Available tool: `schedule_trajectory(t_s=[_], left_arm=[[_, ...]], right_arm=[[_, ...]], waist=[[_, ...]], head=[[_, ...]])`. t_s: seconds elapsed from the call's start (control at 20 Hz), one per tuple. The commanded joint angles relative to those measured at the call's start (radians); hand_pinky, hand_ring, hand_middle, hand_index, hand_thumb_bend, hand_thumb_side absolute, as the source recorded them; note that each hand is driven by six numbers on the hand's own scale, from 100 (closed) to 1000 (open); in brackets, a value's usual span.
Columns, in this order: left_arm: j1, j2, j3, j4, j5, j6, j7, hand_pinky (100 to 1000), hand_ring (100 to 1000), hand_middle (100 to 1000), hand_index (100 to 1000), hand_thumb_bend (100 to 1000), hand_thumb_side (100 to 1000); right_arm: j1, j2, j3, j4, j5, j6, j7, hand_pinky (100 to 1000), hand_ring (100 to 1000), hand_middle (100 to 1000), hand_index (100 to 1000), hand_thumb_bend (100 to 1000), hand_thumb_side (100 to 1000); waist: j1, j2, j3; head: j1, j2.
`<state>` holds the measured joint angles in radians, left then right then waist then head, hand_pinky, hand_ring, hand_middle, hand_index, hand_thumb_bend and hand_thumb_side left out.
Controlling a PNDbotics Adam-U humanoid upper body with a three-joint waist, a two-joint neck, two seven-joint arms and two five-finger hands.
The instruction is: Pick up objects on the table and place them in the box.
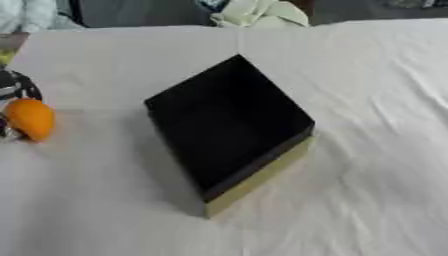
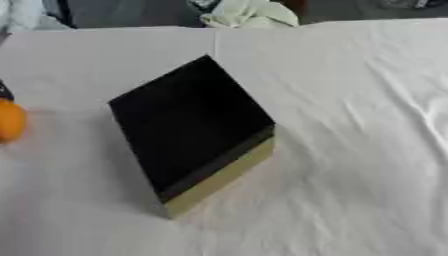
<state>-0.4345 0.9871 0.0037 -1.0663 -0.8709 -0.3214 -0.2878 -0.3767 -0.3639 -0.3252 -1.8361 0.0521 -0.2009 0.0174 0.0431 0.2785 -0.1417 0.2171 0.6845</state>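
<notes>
White, creased cloth covers your whole tabletop (image 1: 376, 150), running back to a far edge where a pale green and white bundle of fabric (image 1: 259, 13) sits just behind it.

Your black open-topped box with a tan outer wall (image 1: 229, 125) stands at the middle of the tabletop, turned so that one corner points toward the far edge and another toward the near edge. Its inside is dark and you cannot tell whether anything lies in it. The tan wall shows along its near right side.

Your left hand (image 1: 12, 90) shows only at the tabletop's left edge, as a black and silver shape partly cut off by the view. An orange, rounded, egg-shaped object (image 1: 31, 119) sits right against that hand, well apart from the box. Dark parts of the hand show above the object and at its left side, but you cannot tell from either view whether the fingers are curled round it or merely next to it.

Your right hand does not show in either view.
</notes>
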Motion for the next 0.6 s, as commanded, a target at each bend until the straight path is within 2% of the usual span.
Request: schedule_trajectory(t_s=[0.05,0.25,0.4,0.6], left_arm=[[-0.005,0.032,0.003,-0.023,0.0,0.013,0.031,365,615,607,699,376,100],[-0.001,0.032,0.001,-0.035,-0.021,0.029,0.063,351,613,607,698,327,100],[0.001,0.029,-0.001,-0.037,-0.034,0.032,0.085,276,564,566,658,298,100],[0.001,0.027,-0.002,-0.047,-0.032,0.031,0.127,228,523,532,622,307,100]], right_arm=[[-0.008,-0.013,-0.001,-0.01,-0.008,0.0,0.002,678,571,597,838,100,813],[-0.008,-0.013,-0.001,-0.01,-0.009,0.0,0.003,678,571,597,839,100,814],[-0.007,-0.012,-0.002,-0.01,-0.01,0.0,0.003,678,571,596,839,100,815],[-0.006,-0.01,-0.004,-0.01,-0.012,0.0,0.004,678,571,596,839,100,815]], waist=[[-0.001,-0.014,0.001],[-0.001,-0.013,0.0],[0.0,-0.013,0.0],[0.0,-0.013,-0.001]], head=[[0.001,-0.01],[0.002,-0.01],[0.002,-0.01],[0.001,-0.012]])
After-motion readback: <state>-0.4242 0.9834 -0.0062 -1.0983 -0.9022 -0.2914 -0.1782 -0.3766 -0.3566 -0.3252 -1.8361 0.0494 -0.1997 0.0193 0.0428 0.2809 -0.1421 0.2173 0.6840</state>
